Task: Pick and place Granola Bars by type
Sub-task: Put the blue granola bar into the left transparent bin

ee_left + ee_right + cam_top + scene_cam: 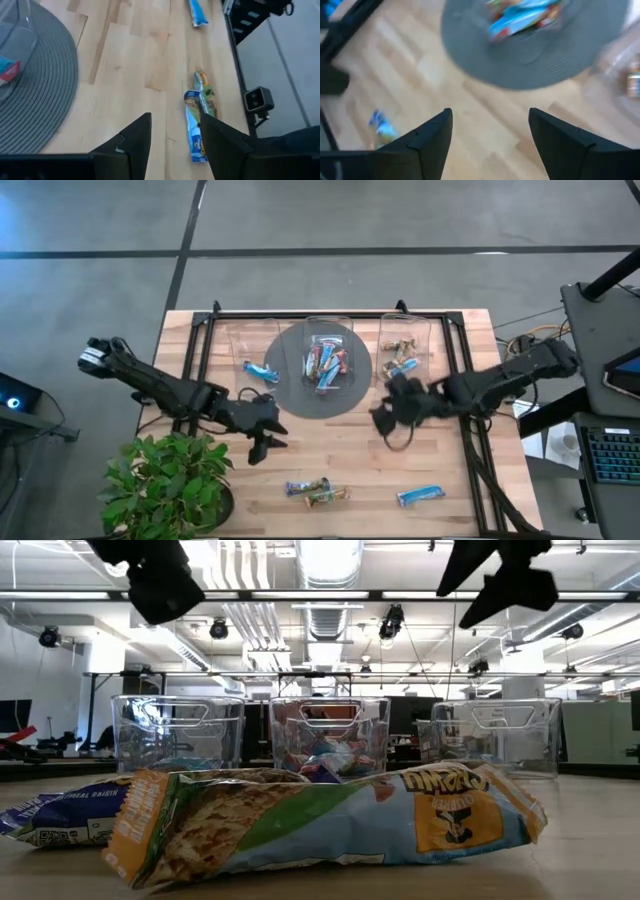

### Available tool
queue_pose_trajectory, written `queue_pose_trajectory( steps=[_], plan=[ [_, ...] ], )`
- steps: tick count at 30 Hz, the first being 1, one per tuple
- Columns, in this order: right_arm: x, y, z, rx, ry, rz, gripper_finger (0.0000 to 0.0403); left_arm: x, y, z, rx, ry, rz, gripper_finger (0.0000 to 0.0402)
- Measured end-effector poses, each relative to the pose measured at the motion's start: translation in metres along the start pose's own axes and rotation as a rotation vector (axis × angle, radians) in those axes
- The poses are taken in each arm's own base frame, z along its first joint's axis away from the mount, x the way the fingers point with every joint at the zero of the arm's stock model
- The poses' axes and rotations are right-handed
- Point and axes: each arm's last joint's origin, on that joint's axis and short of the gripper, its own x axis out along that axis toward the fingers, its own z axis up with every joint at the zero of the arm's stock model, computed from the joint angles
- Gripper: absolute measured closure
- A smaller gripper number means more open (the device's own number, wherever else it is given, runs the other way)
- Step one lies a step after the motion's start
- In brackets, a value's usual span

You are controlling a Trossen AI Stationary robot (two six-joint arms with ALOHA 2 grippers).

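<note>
You are looking down on a light wooden tabletop [340, 450] carrying a round grey woven mat [290, 395] and three clear plastic bins [404, 345] lining its far edge, each holding wrapped granola bars [325, 363]. Two multicoloured bars [318, 491] are lying touching near the front edge, and a shiny blue bar [420, 496] is resting toward the front right corner. Your left gripper [262, 442] is hovering open left of centre; your right gripper [385, 423] is hovering open, empty, beside the mat.
</note>
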Motion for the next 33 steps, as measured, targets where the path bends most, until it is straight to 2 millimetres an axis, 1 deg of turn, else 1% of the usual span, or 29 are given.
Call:
queue_pose_trajectory(
  steps=[3, 7, 10, 14, 17, 20, 26, 30, 33],
  plan=[
    [0.004, 0.020, -0.016, -0.026, 0.042, -0.007, 0.0152, 0.013, -0.002, 0.002, 0.012, 0.038, 0.008, 0.0253],
    [0.010, 0.044, -0.033, -0.068, 0.088, -0.051, 0.0152, 0.037, -0.006, 0.005, 0.054, 0.101, 0.005, 0.0254],
    [0.017, 0.054, -0.044, -0.114, 0.124, -0.122, 0.0152, 0.059, -0.010, 0.003, 0.067, 0.159, 0.010, 0.0255],
    [0.021, 0.066, -0.058, -0.176, 0.154, -0.170, 0.0152, 0.085, -0.018, -0.007, 0.086, 0.242, 0.029, 0.0255],
    [0.021, 0.076, -0.071, -0.213, 0.165, -0.155, 0.0153, 0.094, -0.031, -0.023, 0.130, 0.301, 0.014, 0.0255],
    [0.019, 0.077, -0.084, -0.217, 0.176, -0.155, 0.0154, 0.095, -0.047, -0.035, 0.185, 0.308, 0.015, 0.0255],
    [0.019, 0.067, -0.107, -0.215, 0.192, -0.190, 0.0154, 0.099, -0.068, -0.049, 0.218, 0.280, -0.029, 0.0255],
    [0.019, 0.064, -0.112, -0.238, 0.180, -0.194, 0.0156, 0.108, -0.082, -0.061, 0.239, 0.255, -0.070, 0.0255],
    [0.020, 0.063, -0.113, -0.250, 0.178, -0.200, 0.0156, 0.119, -0.082, -0.073, 0.229, 0.266, 0.001, 0.0255]
  ],
)
